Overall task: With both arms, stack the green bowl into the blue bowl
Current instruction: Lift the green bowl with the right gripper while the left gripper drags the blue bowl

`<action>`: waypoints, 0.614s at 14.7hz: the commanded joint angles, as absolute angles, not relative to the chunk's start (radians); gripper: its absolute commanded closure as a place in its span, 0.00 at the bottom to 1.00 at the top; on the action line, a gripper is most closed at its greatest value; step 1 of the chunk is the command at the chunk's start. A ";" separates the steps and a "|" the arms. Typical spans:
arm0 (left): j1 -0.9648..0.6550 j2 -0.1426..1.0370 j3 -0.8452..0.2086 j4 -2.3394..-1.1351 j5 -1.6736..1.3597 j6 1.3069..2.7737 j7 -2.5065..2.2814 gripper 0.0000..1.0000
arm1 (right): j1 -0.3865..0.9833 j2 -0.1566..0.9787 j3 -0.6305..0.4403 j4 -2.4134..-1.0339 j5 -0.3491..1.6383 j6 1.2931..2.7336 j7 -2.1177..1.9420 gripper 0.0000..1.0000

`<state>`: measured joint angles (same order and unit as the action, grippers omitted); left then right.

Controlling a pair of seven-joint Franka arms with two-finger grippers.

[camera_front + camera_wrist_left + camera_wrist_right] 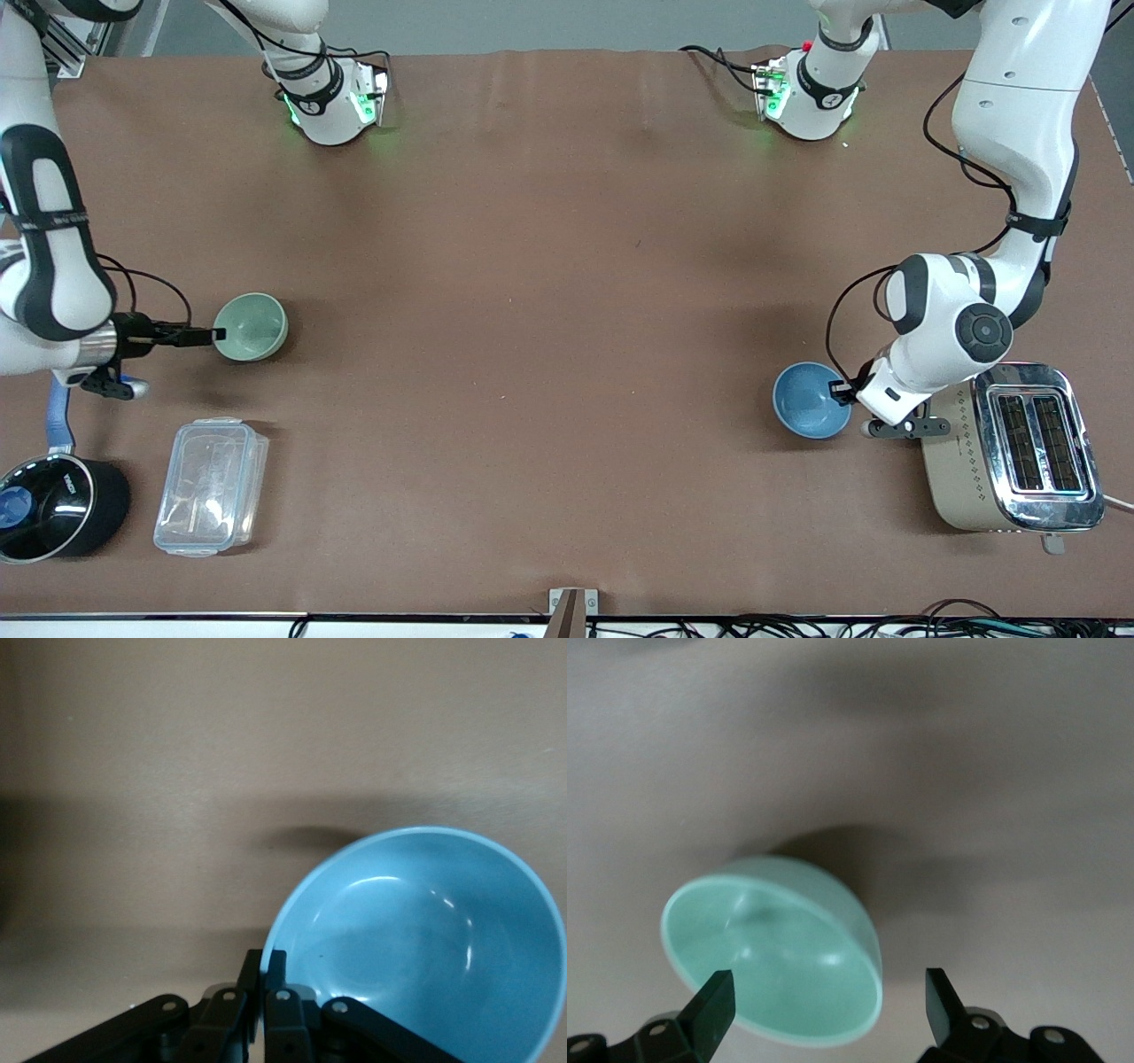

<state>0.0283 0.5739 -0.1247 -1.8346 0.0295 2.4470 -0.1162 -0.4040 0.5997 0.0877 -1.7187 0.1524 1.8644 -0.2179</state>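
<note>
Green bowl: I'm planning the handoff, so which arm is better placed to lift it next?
Right: the right gripper is at the green bowl's rim, fingers open; the left gripper is shut on the blue bowl.

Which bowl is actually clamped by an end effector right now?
The blue bowl: left end effector is shut on its rim. The right end effector is open beside the green bowl.

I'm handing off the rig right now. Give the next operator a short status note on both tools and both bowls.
Left tool: shut on the blue bowl rim, at the left arm's end of the table beside the toaster.
Right tool: open, fingers straddling the green bowl, not gripping, at the right arm's end.
Done: blue bowl gripped.
Left: close on the green bowl, bring the bowls together, set green inside blue.
</note>
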 commanded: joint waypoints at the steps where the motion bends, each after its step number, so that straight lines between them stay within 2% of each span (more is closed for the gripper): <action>1: 0.028 0.522 -0.214 -1.859 0.018 2.387 -0.226 0.99 | -0.416 0.575 0.106 -1.758 0.169 1.893 -0.233 0.05; 4: 0.015 0.489 -0.342 -1.862 0.020 2.336 -0.421 0.99 | -0.419 0.566 0.106 -1.807 0.169 1.891 -0.253 0.11; 5: -0.006 0.489 -0.385 -1.859 0.038 2.336 -0.508 0.99 | -0.422 0.565 0.106 -1.837 0.170 1.891 -0.256 0.15; 6: -0.053 0.491 -0.394 -1.855 0.061 2.336 -0.594 0.99 | -0.425 0.566 0.106 -1.847 0.170 1.893 -0.268 0.25; 7: -0.113 0.498 -0.393 -1.847 0.092 2.336 -0.685 0.99 | -0.423 0.565 0.106 -1.844 0.169 1.890 -0.294 0.53; 8: -0.162 0.506 -0.394 -1.833 0.110 2.338 -0.774 0.99 | -0.422 0.563 0.106 -1.839 0.169 1.887 -0.316 0.76; 9: -0.208 0.532 -0.394 -1.819 0.124 2.347 -0.861 0.99 | -0.420 0.558 0.106 -1.838 0.169 1.887 -0.319 0.89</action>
<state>-0.1329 0.5133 -0.4010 -1.8345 0.0865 2.3449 -0.7203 -0.4059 0.6045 0.0947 -1.8020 0.1538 1.8815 -0.2847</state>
